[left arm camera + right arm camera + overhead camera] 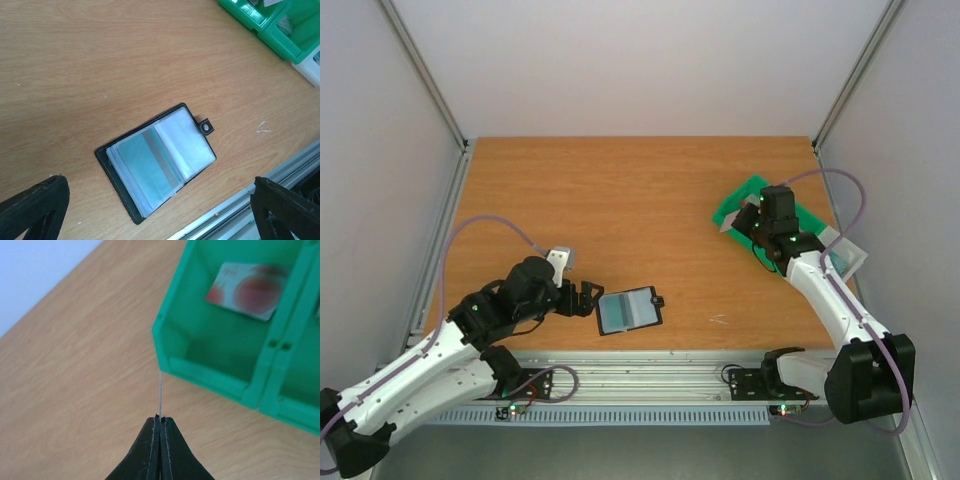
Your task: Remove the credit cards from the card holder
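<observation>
The card holder (630,309) lies open on the table near the front edge, black with clear plastic sleeves and a snap tab (205,127). A teal item with a grey stripe (145,167) sits in its top sleeve. My left gripper (582,298) is open and empty just left of the holder; in the left wrist view (159,220) its fingers straddle the holder from above. My right gripper (160,419) is shut on a thin pale credit card (160,392), seen edge-on, held beside the corner of the green tray (210,367). The card also shows in the top view (728,226).
The green compartment tray (745,192) stands at the back right. A red item (247,290) lies in one compartment. A pale clear bin (845,258) sits next to it. The metal rail (650,365) runs along the table's front edge.
</observation>
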